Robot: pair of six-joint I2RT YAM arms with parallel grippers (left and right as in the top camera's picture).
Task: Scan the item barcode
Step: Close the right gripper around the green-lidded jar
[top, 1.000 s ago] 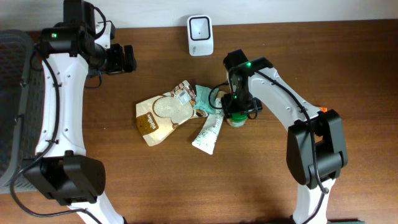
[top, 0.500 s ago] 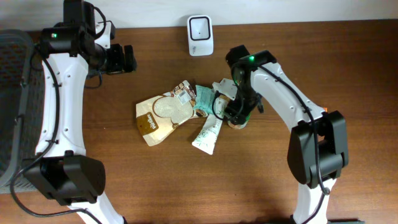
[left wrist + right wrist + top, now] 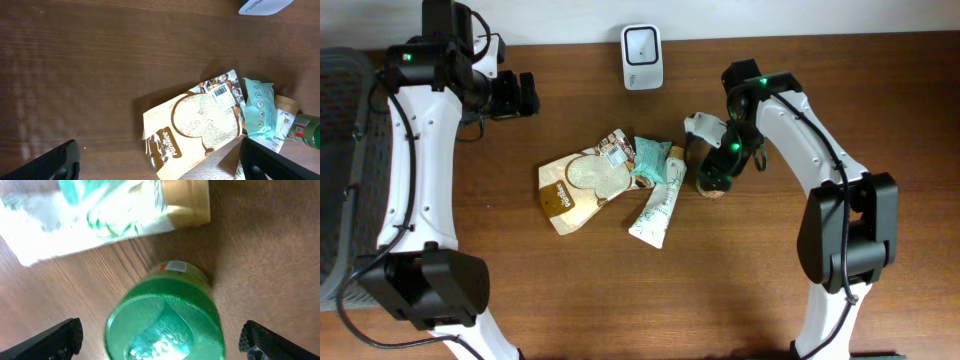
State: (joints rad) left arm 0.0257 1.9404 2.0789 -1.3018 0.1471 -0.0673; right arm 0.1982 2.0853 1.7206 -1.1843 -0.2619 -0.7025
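A green-lidded container (image 3: 165, 322) stands upright on the table, right under my right gripper (image 3: 165, 342). That gripper is open, its fingertips (image 3: 55, 340) wide to either side of the lid and clear of it. From overhead the container (image 3: 711, 184) sits just right of a pile: a cream-and-brown pouch (image 3: 582, 185), a teal packet (image 3: 650, 160) and a white-green sachet (image 3: 657, 210). The pouch carries a white barcode label (image 3: 223, 95). The white scanner (image 3: 642, 57) stands at the table's back edge. My left gripper (image 3: 525, 95) hangs open and empty, above and left of the pile.
A grey mesh basket (image 3: 340, 150) stands off the table's left edge. The sachet's tan cap end lies just behind the green container. Bare wood stretches along the front and right of the table (image 3: 720, 290).
My right gripper has opened wide and its wrist has swung right and back, leaving the green container standing on the table. The left arm has not moved.
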